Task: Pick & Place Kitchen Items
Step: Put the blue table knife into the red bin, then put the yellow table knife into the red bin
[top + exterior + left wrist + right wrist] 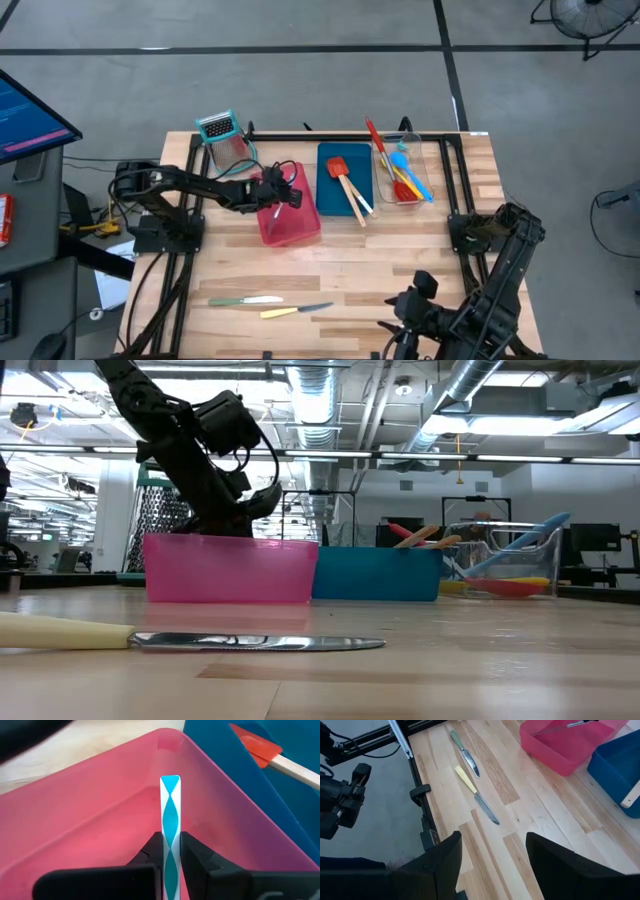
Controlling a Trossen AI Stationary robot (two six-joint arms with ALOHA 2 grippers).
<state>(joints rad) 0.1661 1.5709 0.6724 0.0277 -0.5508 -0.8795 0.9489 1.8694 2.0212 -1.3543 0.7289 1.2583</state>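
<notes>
While the left end effector [171, 851] pinches the blue-handled knife [170, 820] roughly level in the pink tray [90, 830], a skewed release risks it tipping out; right end effector [492, 855] waits open.

In the left wrist view, the teal knife handle [170, 835] runs off the frame's bottom edge between the left gripper's fingers [200, 862], and its blade is out of sight. The pink tray [90, 820] is cut by the left and bottom edges. In the low view, the cream-handled knife [190, 638] is cut off at the left edge, and the pink tray's wall hides the left gripper's fingertips. The right gripper [400, 335] sits partly beyond the high view's bottom edge.
</notes>
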